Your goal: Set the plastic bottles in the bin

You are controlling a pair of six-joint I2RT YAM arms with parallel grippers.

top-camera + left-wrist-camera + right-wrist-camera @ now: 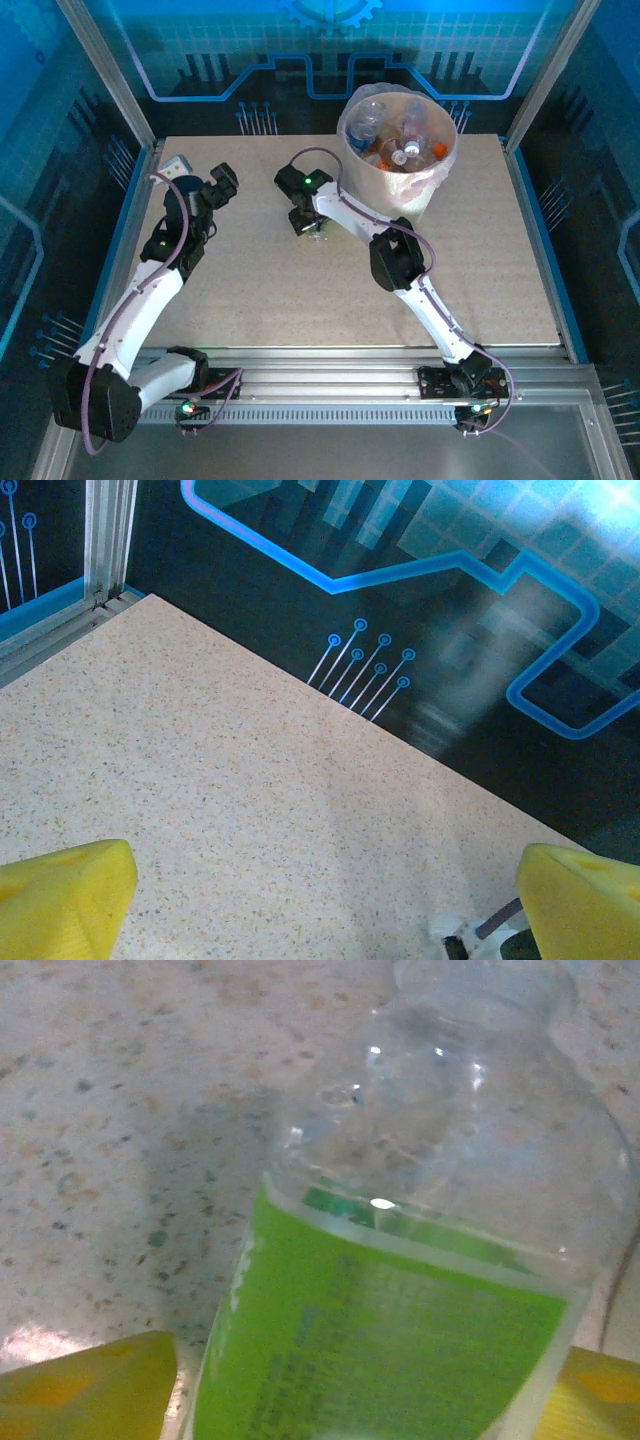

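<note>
Green-labelled bottle [400,1300]: clear, thin-walled, judged light, crushable, slick; grip across the labelled body. It sits on the counter [250,290], left of the bin [385,195]. Right end effector [312,226] straddles it; not clamped yet. Left end effector [325,900] apart, empty. Right wrist view gives the label; top view shows other bottles [405,150] binned.

Legible text: none; clear bottle [430,1160], green label [370,1360] with rows of fine print, too blurred to read; labels of binned bottles [400,145] too small.
</note>
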